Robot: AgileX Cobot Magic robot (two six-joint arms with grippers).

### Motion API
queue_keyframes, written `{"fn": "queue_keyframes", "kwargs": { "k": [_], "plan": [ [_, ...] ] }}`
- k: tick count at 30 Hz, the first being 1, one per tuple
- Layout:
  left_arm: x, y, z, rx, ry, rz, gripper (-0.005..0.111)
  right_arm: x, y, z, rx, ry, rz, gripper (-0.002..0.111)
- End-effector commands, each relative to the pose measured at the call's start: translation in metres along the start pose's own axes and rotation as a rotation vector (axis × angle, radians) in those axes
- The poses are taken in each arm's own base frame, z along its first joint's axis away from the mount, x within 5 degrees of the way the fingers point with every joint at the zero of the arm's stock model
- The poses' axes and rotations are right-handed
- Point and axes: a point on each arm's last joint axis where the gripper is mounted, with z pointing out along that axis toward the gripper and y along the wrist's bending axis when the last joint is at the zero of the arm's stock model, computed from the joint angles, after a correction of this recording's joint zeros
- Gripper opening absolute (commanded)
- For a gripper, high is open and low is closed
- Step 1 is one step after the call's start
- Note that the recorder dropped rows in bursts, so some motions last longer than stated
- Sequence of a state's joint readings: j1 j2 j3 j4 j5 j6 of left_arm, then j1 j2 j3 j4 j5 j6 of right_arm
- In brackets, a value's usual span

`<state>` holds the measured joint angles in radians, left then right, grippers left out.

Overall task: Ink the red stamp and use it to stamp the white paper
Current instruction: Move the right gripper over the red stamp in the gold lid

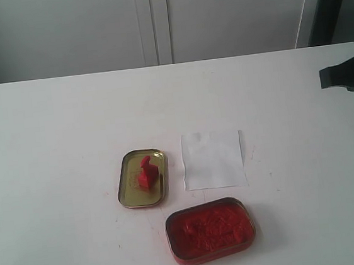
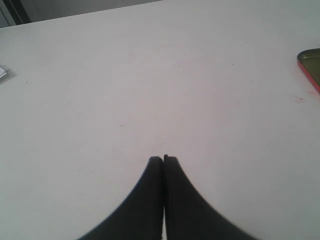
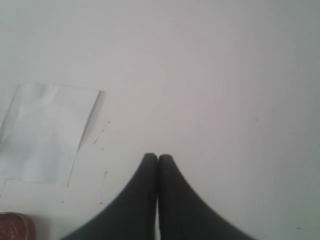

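Observation:
The red stamp (image 1: 145, 172) stands upright inside a shallow gold tin lid (image 1: 131, 194), left of the table's middle. The white paper (image 1: 213, 160) lies flat just right of the lid. In front of both sits the open rectangular tin of red ink paste (image 1: 209, 230). My left gripper (image 2: 163, 159) is shut and empty over bare tabletop, with a tin's red-rimmed edge (image 2: 311, 67) off to one side. My right gripper (image 3: 158, 157) is also shut and empty, with the paper (image 3: 45, 132) and a corner of the ink tin (image 3: 15, 227) a short way off.
A dark part of the right arm (image 1: 347, 76) shows at the right edge of the exterior view. The white table (image 1: 52, 152) runs back to a pale wall of cabinet doors (image 1: 152, 21). A small pale scrap (image 2: 2, 71) lies at the left wrist view's edge.

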<state>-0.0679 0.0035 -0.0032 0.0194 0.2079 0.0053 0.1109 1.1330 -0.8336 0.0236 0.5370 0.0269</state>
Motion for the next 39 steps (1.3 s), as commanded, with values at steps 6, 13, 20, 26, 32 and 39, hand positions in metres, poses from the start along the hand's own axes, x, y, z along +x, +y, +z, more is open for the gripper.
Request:
{"fn": "queue_keyframes", "kwargs": {
  "k": [6, 13, 20, 26, 32, 39],
  "plan": [
    [0.001, 0.0, 0.0, 0.001, 0.001, 0.0, 0.0, -0.014, 0.001, 0.03, -0.003, 0.116, 0.002, 0.0],
    [0.001, 0.0, 0.0, 0.001, 0.001, 0.0, 0.0, -0.027, 0.003, 0.052, -0.02, 0.196, 0.006, 0.0],
    [0.001, 0.0, 0.0, 0.001, 0.001, 0.0, 0.0, -0.034, 0.006, 0.077, -0.04, 0.281, 0.009, 0.0],
    [0.001, 0.0, 0.0, 0.001, 0.001, 0.0, 0.0, -0.044, 0.023, 0.096, -0.073, 0.32, -0.036, 0.0],
    [0.001, 0.0, 0.0, 0.001, 0.001, 0.0, 0.0, -0.053, 0.051, 0.116, -0.12, 0.36, -0.097, 0.0],
    [0.001, 0.0, 0.0, 0.001, 0.001, 0.0, 0.0, -0.061, 0.078, 0.142, -0.154, 0.421, -0.147, 0.0]
  ]
}}
